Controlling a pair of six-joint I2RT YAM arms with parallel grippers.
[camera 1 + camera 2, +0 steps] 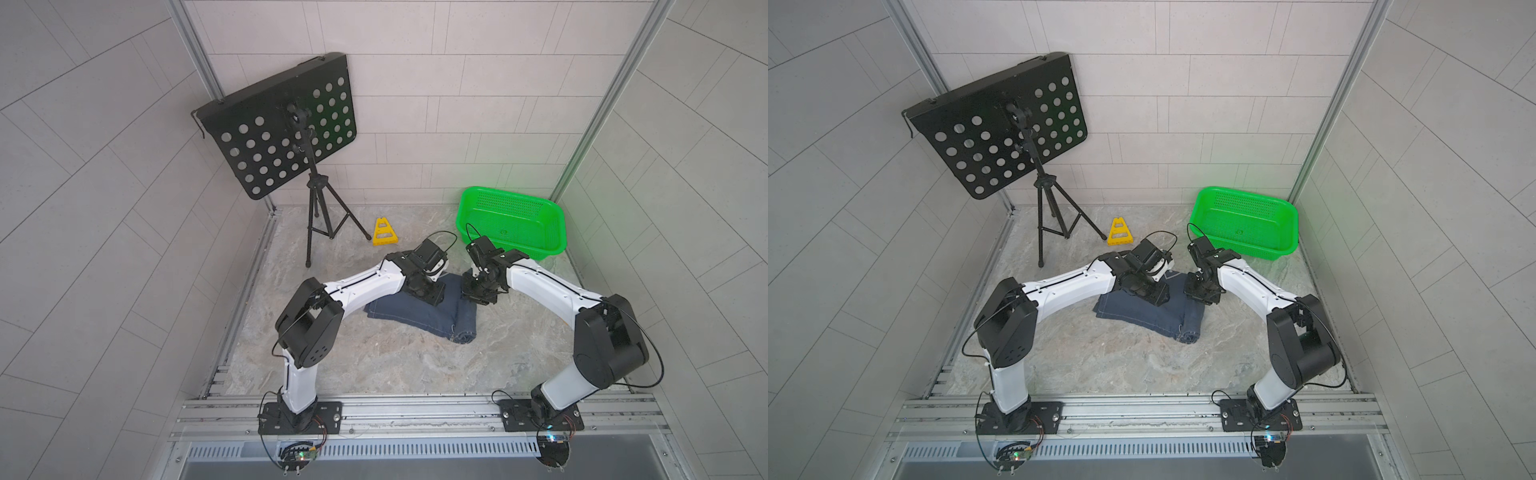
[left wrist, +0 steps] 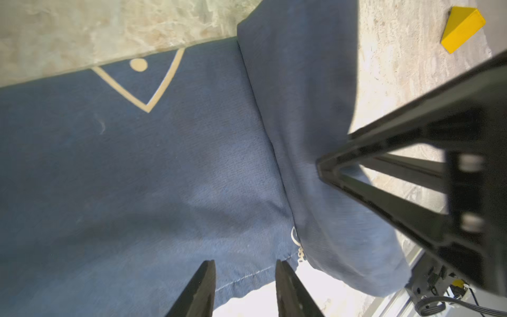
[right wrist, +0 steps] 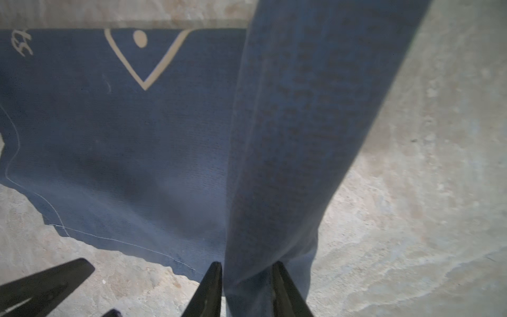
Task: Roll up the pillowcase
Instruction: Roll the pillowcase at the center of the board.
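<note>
Where the right gripper (image 3: 247, 264) hangs over the rear end of the rolled part (image 3: 288, 137), its jaws stand partly open. The tips are at the cloth and hold the rolled part between them. The left gripper (image 2: 245, 263), likewise partly open but empty, is poised over the flat part, close to a stitched edge and just beside the rolled part. The pillowcase (image 1: 409, 311) is dark blue with a pale V-shaped line and a dot. It lies mid-table between the two arms, rolled at the robot's right end and flat toward the left. Farther out on the marbled table (image 1: 374, 365) are a yellow wedge (image 1: 384, 232), a green basket (image 1: 509, 208) at rear right, and a black perforated music stand (image 1: 282, 129) at rear left.
</note>
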